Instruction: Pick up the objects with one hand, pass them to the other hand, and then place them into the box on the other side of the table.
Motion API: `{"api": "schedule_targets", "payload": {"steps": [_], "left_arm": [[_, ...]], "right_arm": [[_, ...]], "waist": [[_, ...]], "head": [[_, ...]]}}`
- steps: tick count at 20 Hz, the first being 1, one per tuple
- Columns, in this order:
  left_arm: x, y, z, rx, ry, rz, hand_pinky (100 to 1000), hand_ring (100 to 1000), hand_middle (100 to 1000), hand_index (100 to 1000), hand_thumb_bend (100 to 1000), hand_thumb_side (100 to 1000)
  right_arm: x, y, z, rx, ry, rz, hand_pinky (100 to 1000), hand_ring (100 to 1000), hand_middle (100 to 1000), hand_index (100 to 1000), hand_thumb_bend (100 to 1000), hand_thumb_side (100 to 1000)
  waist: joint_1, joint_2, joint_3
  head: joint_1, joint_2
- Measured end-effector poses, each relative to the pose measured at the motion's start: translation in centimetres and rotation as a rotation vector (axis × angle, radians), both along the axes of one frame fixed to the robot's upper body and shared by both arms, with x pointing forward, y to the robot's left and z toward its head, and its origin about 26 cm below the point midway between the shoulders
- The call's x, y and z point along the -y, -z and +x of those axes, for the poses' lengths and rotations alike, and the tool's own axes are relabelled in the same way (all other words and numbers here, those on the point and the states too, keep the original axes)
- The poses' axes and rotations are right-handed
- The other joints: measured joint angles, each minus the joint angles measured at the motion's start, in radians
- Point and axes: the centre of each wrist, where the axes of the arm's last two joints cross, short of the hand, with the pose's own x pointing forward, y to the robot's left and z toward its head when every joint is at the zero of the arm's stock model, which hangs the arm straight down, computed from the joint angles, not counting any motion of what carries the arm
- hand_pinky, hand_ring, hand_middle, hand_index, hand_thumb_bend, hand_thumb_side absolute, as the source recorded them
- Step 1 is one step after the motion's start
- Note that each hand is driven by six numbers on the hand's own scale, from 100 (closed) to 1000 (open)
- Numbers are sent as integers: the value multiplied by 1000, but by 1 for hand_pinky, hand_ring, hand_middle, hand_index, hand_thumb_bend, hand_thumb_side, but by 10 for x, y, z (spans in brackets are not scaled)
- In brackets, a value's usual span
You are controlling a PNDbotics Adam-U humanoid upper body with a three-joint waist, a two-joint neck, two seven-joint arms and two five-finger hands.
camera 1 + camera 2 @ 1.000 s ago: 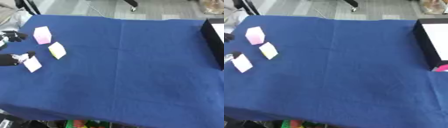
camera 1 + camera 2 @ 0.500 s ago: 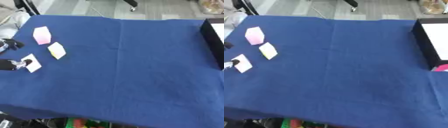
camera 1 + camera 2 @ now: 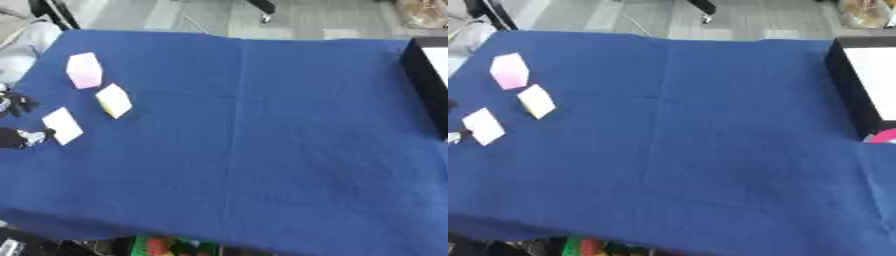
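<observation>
- Your table (image 3: 262, 150) fills nearly the whole view under a blue cloth, with a faint crease running near to far down the middle.
- Your box (image 3: 866, 85) sits at the right edge, toward the far side: black walls, white inside. Only part of it shows. A bit of something pink (image 3: 883, 136) peeks in just near of it, at the right border; you can't make out what it is.
- Three small pale blocks lie grouped at the left, well apart from the box.
- The pink block (image 3: 84, 70) is the farthest of the three.
- The yellow block (image 3: 114, 100) lies just near and right of the pink one, not touching it.
- The white block (image 3: 62, 125) is the nearest and leftmost.
- Your left hand (image 3: 17, 137) shows only at the left border: dark fingers, one tip right beside the white block's left edge, another dark part a little farther off. From what shows, you cannot tell whether the fingers are spread or curled, or whether the tip touches the block.
- Your right hand is out of sight.
</observation>
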Motion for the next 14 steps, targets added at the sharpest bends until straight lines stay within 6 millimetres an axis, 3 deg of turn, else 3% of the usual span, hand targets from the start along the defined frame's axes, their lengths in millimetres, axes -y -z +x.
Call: {"api": "schedule_targets", "payload": {"steps": [6, 14], "left_arm": [[0, 11, 7, -10, -51, -38, 778, 708, 709, 865, 451, 630], [1, 26, 14, -54, -77, -72, 766, 674, 666, 827, 385, 567]], "right_arm": [[0, 0, 0, 0, -1, -1, 834, 738, 765, 957, 100, 541], [0, 0, 0, 0, -3, -1, 834, 738, 765, 957, 100, 543]], "waist": [[-2, 0, -2], [-3, 0, -4]], "head": [[3, 0], [4, 0]]}}
